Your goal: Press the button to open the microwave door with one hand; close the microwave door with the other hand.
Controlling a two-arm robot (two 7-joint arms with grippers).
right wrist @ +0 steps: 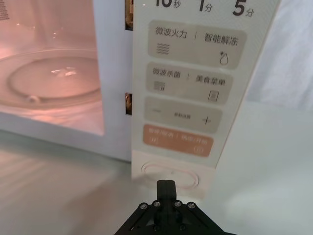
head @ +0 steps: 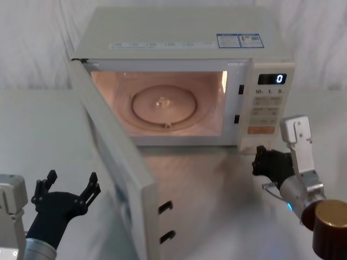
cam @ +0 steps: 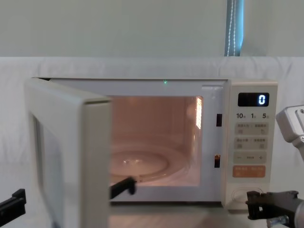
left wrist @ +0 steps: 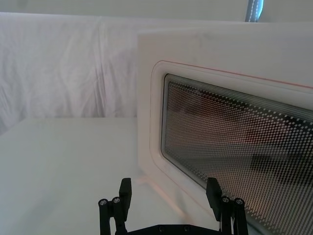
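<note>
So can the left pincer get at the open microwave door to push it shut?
Probably yes. The left pincer, fingers spread, sits on the outer side of the swung-open microwave door, facing its window, with nothing visible between them.

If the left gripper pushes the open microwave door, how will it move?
The microwave door looks rigid and hinged at its left edge, so it should swing shut, not flex. The open left gripper is beside its glass window; pushing the cream frame seems safer.
</note>
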